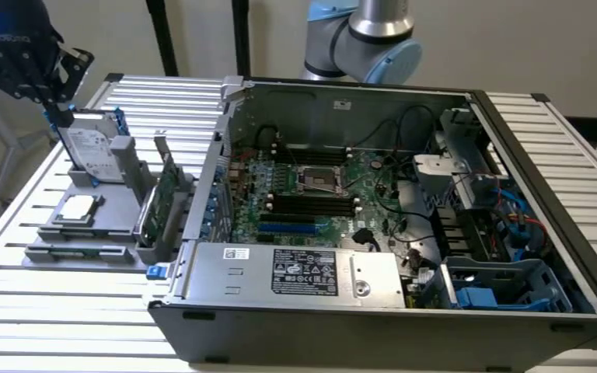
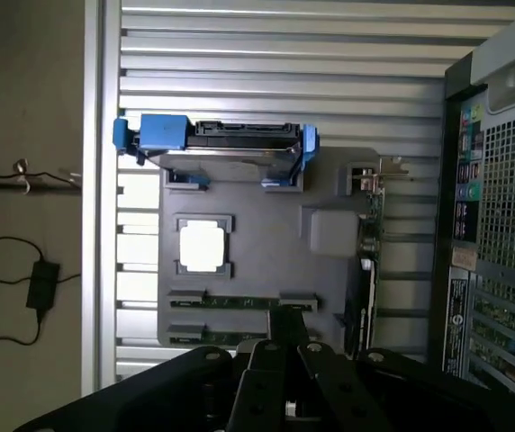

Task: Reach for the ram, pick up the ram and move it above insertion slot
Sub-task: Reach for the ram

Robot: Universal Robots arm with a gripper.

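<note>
The ram (image 2: 238, 302) is a thin green stick lying flat in a grey holder (image 2: 266, 265). A second green strip (image 2: 226, 339) lies beside it. In the exterior view the ram (image 1: 78, 251) looks greyish at the holder's near end. My gripper (image 1: 52, 109) hangs high above the holder, at the exterior view's upper left. In the wrist view the gripper (image 2: 288, 324) points down near the ram end of the holder, shut with nothing in it. The insertion slot (image 1: 314, 203) is one of several black parallel sockets on the motherboard inside the open case.
The holder also carries a silver hard drive with blue rails (image 1: 88, 148), a square CPU (image 1: 78, 208) and an upright green expansion card (image 1: 164, 194). The open computer case (image 1: 309, 280) stands right beside it on the slatted table (image 1: 60, 318). A blue slot (image 1: 293, 228) lies near the black sockets.
</note>
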